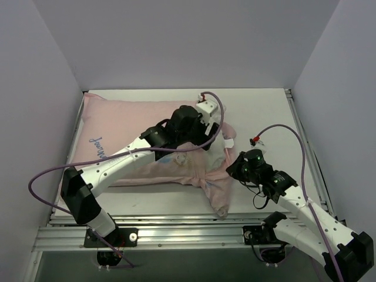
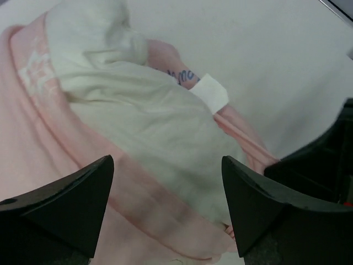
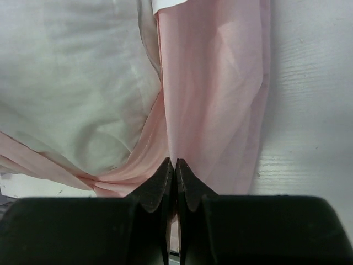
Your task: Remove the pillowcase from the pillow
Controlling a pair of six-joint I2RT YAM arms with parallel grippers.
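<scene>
Pale pink thin fabric pillowcase [image 1: 117,126] lies long-axis left-to-right on the white table [image 1: 264,111], its right mouth baring the plump white pillow [image 2: 143,121] just under the released left gripper [image 2: 166,160], the clenched right gripper [image 3: 175,161] pinching its hem.

One pillow [image 2: 138,121], one pillowcase [image 1: 123,126], one table [image 1: 264,111], and two hands: left hand [image 2: 166,160] and right hand [image 3: 175,163].

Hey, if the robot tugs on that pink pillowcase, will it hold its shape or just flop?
Probably floppy: the pillowcase lies in soft folds gathering toward the right gripper. Likely light, since it looks thin over the pillow. It may bunch rather than slide cleanly, as the crumpled end suggests.
</scene>
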